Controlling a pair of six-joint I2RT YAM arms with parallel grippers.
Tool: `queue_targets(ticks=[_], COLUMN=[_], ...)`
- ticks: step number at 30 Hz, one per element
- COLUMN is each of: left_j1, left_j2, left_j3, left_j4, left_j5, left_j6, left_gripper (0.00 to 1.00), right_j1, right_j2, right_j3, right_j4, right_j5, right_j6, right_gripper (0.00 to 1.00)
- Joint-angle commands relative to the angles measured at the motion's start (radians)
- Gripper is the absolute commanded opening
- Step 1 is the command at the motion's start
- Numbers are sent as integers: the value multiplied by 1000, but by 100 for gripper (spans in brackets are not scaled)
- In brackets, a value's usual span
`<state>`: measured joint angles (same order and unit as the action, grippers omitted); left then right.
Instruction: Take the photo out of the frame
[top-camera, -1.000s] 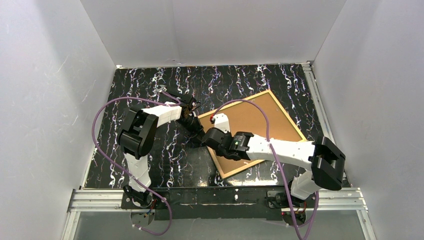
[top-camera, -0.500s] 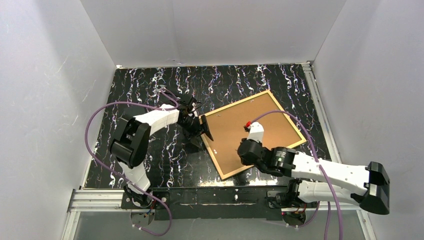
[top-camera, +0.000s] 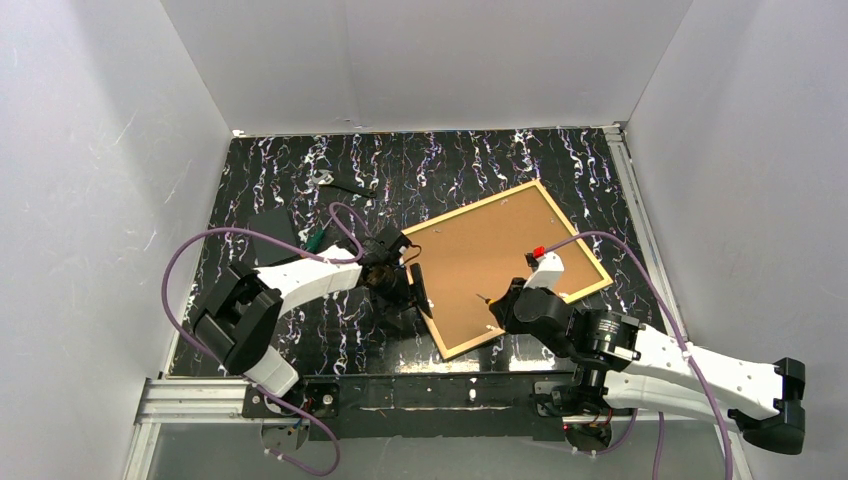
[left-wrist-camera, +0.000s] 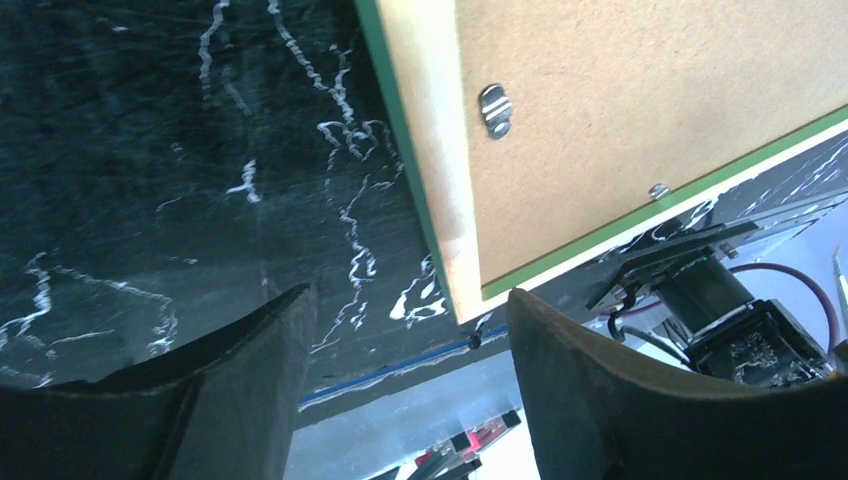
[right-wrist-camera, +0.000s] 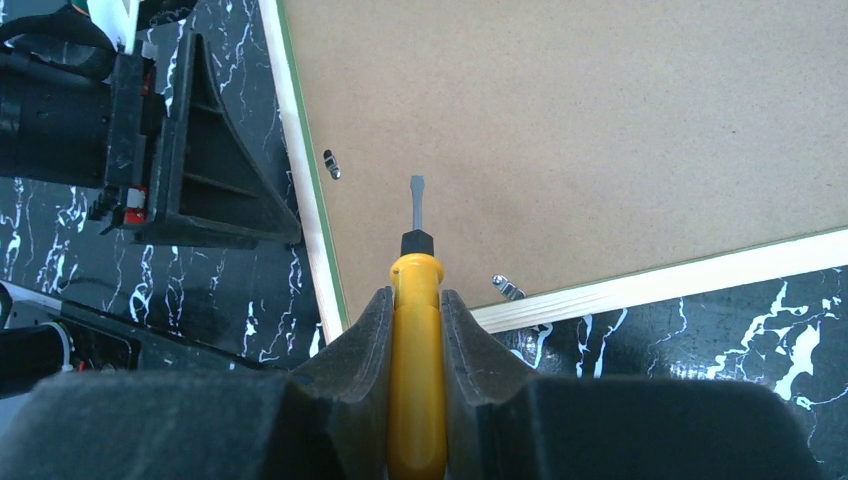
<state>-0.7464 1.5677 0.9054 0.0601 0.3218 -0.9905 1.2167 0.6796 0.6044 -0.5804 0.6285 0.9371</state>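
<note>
One frame (top-camera: 468, 208) face-down, 6 o'clock corner near table (top-camera: 480, 160) edge; two clips (right-wrist-camera: 331, 165) there. Left gripper (left-wrist-camera: 408, 293) spread; right gripper (right-wrist-camera: 415, 296) clamped on one screwdriver (right-wrist-camera: 416, 340).

No text, label, brand, number or sign can be read in any view. The frame (right-wrist-camera: 700, 278) and its brown backing board (right-wrist-camera: 600, 130) show plain surfaces, the yellow handle of the screwdriver (right-wrist-camera: 416, 380) carries no legible marking, and the circuit board (left-wrist-camera: 765, 345) in the left wrist view is too blurred to read
</note>
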Motion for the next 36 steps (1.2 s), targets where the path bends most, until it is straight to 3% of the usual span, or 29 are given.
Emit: queue_targets(ticks=[1,8,14,19,27,32,36], left_j1=[-42,-87,-90,-90,-32,75,109], left_j2=[49,117,138,184,318,454,515], left_j3=[-42,-39,-27,27,278,457,575], left_j4=[24,79,27,-102,-409,-554,-669], left_j5=[-24,-50,-89,-122,-196,-119,-222], left_j6=[-63,-75,-69,-22,315,535,662], left_gripper=[64,57,35,25,0,0,0], right_j1=[-1,-3,-2,-1,-2,-3,-1], right_j2=[2,11,13,23,53,56,64], right_j3=[-10,-18,-20,-20,-15,-14,-4], right_j4=[24,32,36,44,46,59,58], right_j5=[19,2,0,-1,-14,-10,-8], right_j6=[28,33,31,22,21,5,-7], right_gripper=[1,1,1,1,1,1,1])
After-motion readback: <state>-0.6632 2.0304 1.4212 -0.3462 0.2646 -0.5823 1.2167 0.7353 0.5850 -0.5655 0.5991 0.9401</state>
